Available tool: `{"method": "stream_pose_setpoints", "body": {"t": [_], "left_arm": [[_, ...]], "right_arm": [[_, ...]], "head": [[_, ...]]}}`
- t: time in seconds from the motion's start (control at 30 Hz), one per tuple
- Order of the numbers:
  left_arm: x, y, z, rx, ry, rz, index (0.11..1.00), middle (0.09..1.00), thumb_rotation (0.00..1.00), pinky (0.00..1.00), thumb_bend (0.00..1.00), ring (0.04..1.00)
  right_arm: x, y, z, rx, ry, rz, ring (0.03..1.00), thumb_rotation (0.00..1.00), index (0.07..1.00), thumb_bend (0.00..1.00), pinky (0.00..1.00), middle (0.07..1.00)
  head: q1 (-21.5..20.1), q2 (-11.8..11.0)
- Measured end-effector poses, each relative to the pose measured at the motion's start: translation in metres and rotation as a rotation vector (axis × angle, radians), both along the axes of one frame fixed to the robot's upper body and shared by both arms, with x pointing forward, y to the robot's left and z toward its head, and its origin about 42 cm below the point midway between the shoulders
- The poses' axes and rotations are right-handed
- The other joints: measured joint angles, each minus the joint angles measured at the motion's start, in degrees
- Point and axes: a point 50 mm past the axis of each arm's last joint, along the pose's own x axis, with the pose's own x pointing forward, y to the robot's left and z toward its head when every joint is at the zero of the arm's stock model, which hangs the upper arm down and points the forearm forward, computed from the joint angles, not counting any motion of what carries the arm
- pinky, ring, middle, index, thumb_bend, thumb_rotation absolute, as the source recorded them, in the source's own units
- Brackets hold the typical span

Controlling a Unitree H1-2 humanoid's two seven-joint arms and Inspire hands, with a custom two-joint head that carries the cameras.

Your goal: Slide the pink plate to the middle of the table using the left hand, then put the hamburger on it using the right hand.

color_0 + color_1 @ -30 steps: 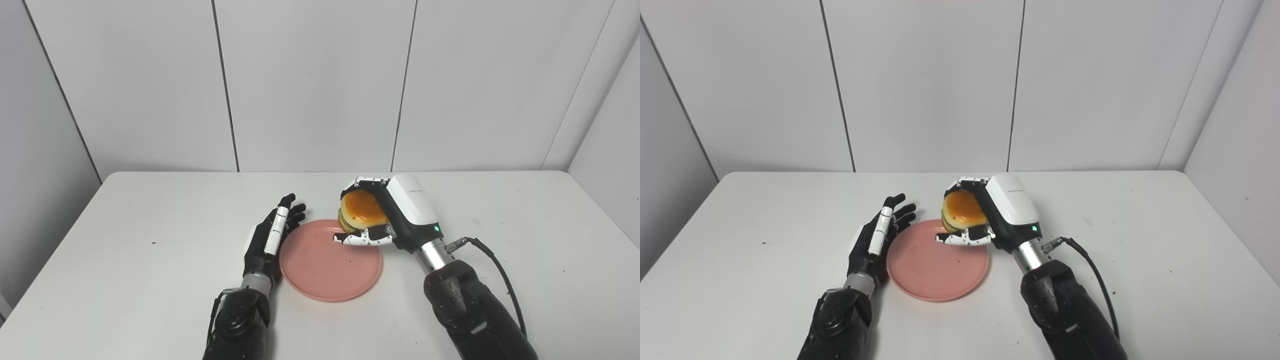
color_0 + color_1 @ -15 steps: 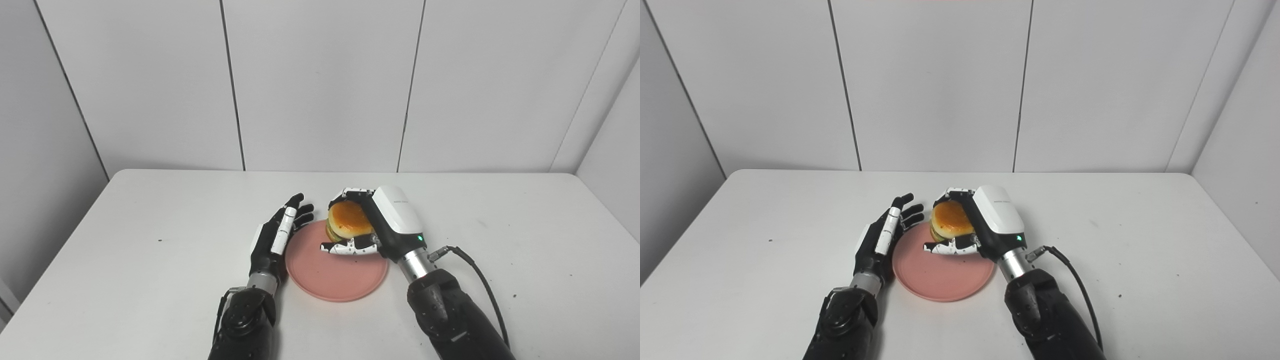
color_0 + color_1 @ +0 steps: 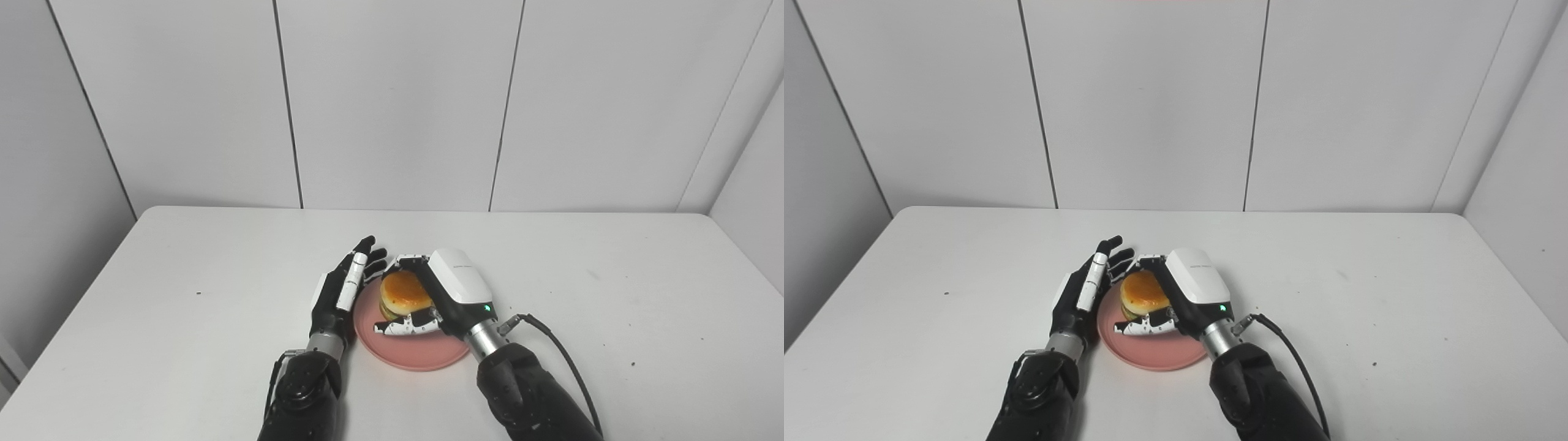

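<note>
The pink plate (image 3: pixel 422 352) lies flat near the middle of the white table (image 3: pixel 184 343). My right hand (image 3: pixel 438 297) is shut on the hamburger (image 3: pixel 403 295), an orange bun with green filling, and holds it over the plate's inner part. Whether the hamburger touches the plate I cannot tell. My left hand (image 3: pixel 343 291) is open, fingers stretched forward, standing on edge against the plate's left rim. In the right eye view the hamburger (image 3: pixel 1143 294) sits between both hands, over the plate (image 3: pixel 1164 355).
Grey panel walls close the table's far side and both flanks. A black cable (image 3: pixel 563 361) trails from my right wrist across the table. A few small dark specks dot the tabletop.
My right hand has carried the hamburger left and down, from beyond the plate's far right rim to over the plate. The camera has shifted. My left hand has stayed by the plate's left rim.
</note>
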Motion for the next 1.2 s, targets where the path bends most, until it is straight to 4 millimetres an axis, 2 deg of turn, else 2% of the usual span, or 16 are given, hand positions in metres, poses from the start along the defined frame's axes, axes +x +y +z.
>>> {"method": "stream_pose_setpoints", "body": {"t": [0.3,0.6,0.73,0.77,0.8,0.87,1.0,1.1,1.2], "left_arm": [[0.0,0.002,0.001,-0.003,-0.001,0.002,0.82,0.808,0.82,0.76,0.75,0.818],[-0.001,0.003,0.002,-0.001,0.001,0.002,0.824,0.818,0.82,0.82,0.76,0.831],[-0.001,0.003,0.003,0.003,0.01,-0.003,0.829,0.796,0.83,0.81,0.75,0.818],[-0.001,0.003,0.003,0.004,0.01,-0.004,0.829,0.79,0.83,0.81,0.75,0.817],[-0.001,0.003,0.003,0.004,0.011,-0.004,0.828,0.779,0.82,0.81,0.74,0.816],[-0.001,0.004,0.003,0.003,0.013,-0.004,0.824,0.772,0.82,0.8,0.74,0.813],[-0.002,0.004,0.003,-0.001,0.014,-0.005,0.827,0.787,0.81,0.8,0.74,0.816],[-0.002,0.004,0.003,-0.007,0.014,-0.005,0.834,0.798,0.81,0.82,0.75,0.822],[-0.002,0.005,0.002,-0.009,0.013,-0.01,0.824,0.784,0.8,0.8,0.76,0.81]], "right_arm": [[0.002,0.001,-0.019,-0.063,0.028,-0.009,0.252,0.16,0.482,0.5,0.19,0.348],[0.007,-0.002,-0.021,-0.107,0.01,-0.018,0.32,0.16,0.492,0.5,0.25,0.435],[0.007,-0.002,-0.022,-0.114,0.01,-0.02,0.477,0.18,0.495,0.5,0.39,0.541],[0.007,-0.002,-0.022,-0.119,0.009,-0.022,0.517,0.43,0.559,0.59,0.43,0.577],[0.007,-0.002,-0.022,-0.123,0.007,-0.022,0.609,0.67,0.647,0.68,0.53,0.649],[0.007,-0.002,-0.023,-0.135,0.001,-0.022,0.723,0.81,0.726,0.75,0.66,0.731],[0.007,-0.009,-0.03,-0.179,0.01,-0.029,0.791,0.89,0.763,0.81,0.74,0.777],[0.008,-0.013,-0.031,-0.185,0.007,-0.038,0.81,0.93,0.774,0.84,0.76,0.793],[0.008,-0.013,-0.032,-0.182,0.008,-0.039,0.818,0.95,0.784,0.87,0.76,0.807]], "head": [[-0.44,0.0],[-0.7,0.09],[-0.7,0.17],[-0.7,0.26],[-0.7,0.26],[-0.7,0.35],[-0.7,0.44],[-0.7,0.44],[-0.79,0.44]]}}
